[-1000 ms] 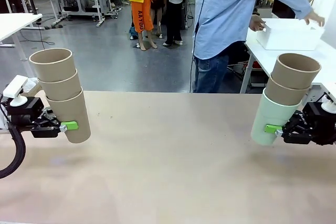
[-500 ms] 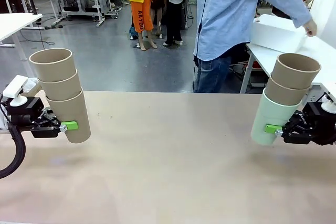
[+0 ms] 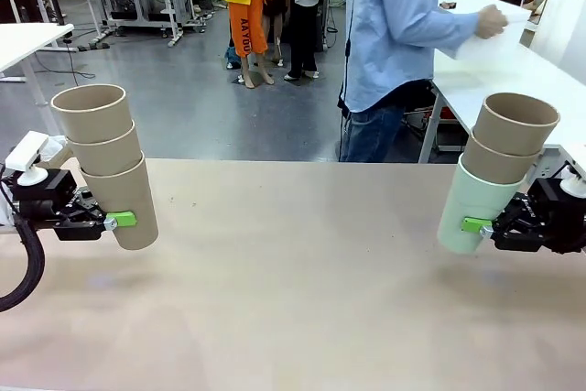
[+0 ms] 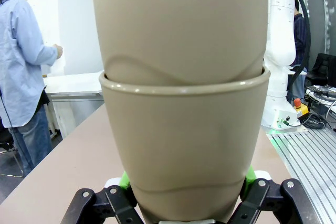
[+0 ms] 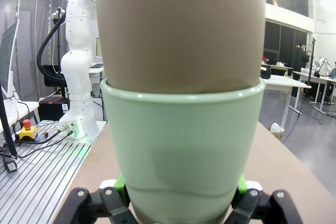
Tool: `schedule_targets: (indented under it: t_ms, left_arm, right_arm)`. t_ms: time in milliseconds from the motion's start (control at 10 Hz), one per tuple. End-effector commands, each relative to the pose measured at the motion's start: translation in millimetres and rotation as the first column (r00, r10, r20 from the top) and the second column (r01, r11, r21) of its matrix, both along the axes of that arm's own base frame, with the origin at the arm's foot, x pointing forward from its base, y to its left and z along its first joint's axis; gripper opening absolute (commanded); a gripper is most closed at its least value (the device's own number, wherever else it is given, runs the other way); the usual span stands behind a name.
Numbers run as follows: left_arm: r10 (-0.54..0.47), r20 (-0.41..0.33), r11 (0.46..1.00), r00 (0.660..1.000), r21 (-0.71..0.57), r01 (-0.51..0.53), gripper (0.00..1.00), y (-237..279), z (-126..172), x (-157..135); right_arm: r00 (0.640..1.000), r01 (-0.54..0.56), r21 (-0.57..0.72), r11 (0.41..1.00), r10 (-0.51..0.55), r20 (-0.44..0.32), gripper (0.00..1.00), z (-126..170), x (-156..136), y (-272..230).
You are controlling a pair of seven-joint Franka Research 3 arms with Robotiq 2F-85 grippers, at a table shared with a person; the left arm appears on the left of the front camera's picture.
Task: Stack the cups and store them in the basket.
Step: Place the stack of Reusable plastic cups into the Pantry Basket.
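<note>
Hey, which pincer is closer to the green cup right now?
Right. The right pincer grips the green cup, lowest in its stack. The left pincer is far across the table, gripping a stack of brown cups.

1. A broad, pale-tan matte desk spans the foreground.
2. A person in a light blue shirt and blue jeans stands just beyond its far edge, turned toward a white side desk.
3. A glossy grey floor lies behind, with another white desk at far left.
4. A red emergency-stop button on a yellow box sits on a ribbed aluminium plate.
</note>
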State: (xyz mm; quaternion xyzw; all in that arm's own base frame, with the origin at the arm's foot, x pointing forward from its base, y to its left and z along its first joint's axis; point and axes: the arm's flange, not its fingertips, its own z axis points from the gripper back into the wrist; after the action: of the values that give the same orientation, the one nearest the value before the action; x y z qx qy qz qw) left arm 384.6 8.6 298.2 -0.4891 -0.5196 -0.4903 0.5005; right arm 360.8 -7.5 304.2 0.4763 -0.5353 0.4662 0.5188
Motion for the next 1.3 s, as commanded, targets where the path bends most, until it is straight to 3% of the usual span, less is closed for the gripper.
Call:
schedule_targets:
  t_ms: [0, 1200]
  left_arm:
    - [-0.003, 0.009, 1.000, 1.000, -0.009, 0.003, 0.84, -0.1, 2.8, -1.3]
    - [-0.003, 0.009, 1.000, 1.000, -0.009, 0.003, 0.84, -0.1, 2.8, -1.3]
  right_arm:
    - [1.000, -0.001, -0.002, 1.000, 0.001, 0.013, 0.84, 3.2, 0.8, 0.8]
    - [1.000, -0.001, -0.002, 1.000, 0.001, 0.013, 0.84, 3.2, 0.8, 0.8]
